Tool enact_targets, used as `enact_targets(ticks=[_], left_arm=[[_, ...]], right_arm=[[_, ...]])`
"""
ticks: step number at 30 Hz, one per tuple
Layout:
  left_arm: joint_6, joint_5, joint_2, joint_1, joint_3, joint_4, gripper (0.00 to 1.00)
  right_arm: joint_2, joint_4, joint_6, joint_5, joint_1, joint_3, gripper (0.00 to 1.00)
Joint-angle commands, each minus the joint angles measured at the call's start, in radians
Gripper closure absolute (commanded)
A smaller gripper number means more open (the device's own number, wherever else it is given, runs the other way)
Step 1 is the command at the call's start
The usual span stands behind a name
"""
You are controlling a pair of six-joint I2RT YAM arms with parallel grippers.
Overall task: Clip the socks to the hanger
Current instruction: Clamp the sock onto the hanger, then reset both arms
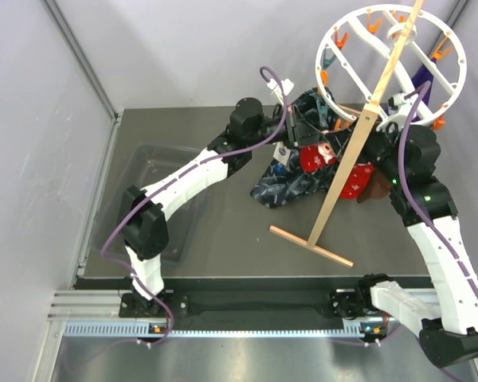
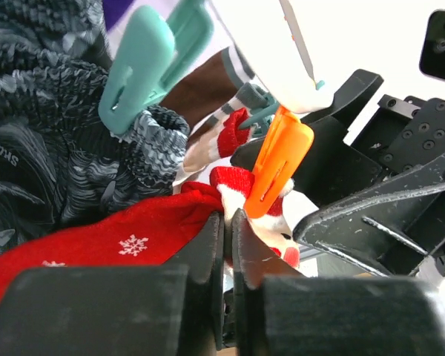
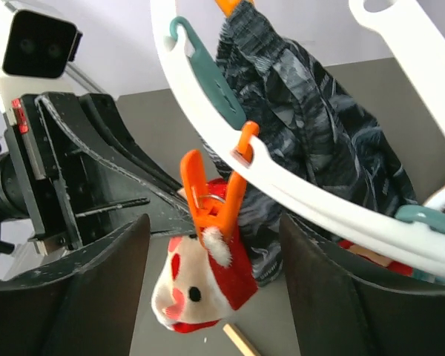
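A red sock with white snowflakes (image 2: 133, 245) has its white-trimmed end pinched in an orange clip (image 3: 215, 200) on the hanger's white ring (image 3: 319, 193). My left gripper (image 2: 228, 222) is shut on this sock just below the clip. My right gripper (image 3: 215, 289) stands open around the clipped end, its fingers (image 3: 96, 297) clear on both sides. In the top view the hanger (image 1: 319, 56) leans on its wooden pole at the back right. One more red sock (image 1: 317, 157) (image 1: 357, 181) and a dark brown sock (image 1: 377, 189) lie under it.
A dark-blue patterned cloth (image 1: 283, 183) lies heaped beside the socks and hangs behind the ring (image 3: 311, 126). A teal clip (image 2: 144, 63) is just left of the orange one. The stand's wooden foot (image 1: 311, 245) crosses the mat. A clear bin (image 1: 155, 191) sits left.
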Motion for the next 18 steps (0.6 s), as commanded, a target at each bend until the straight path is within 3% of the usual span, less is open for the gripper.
enact_targets(ticks=[1, 3, 5, 7, 10, 18], left_arm=[[-0.002, 0.034, 0.016, 0.0, 0.048, 0.05, 0.9], [0.003, 0.023, 0.017, 0.003, 0.048, 0.041, 0.83], [0.01, 0.016, 0.015, 0.004, 0.048, 0.021, 0.6], [0.023, 0.004, 0.009, 0.015, 0.05, -0.004, 0.5], [0.064, -0.036, -0.014, 0.041, 0.056, -0.096, 0.42], [0.2, -0.092, -0.149, 0.092, 0.024, -0.269, 0.36]], right_arm=[[-0.022, -0.035, -0.03, 0.055, 0.004, 0.063, 0.31], [-0.033, -0.067, -0.039, 0.081, 0.006, 0.08, 0.23], [-0.04, -0.085, -0.04, 0.11, 0.006, 0.092, 0.18], [-0.047, -0.12, -0.039, 0.129, 0.006, 0.11, 0.09], [-0.027, -0.204, -0.037, 0.132, 0.007, 0.162, 0.01], [-0.076, -0.343, -0.077, 0.144, 0.006, 0.21, 0.0]])
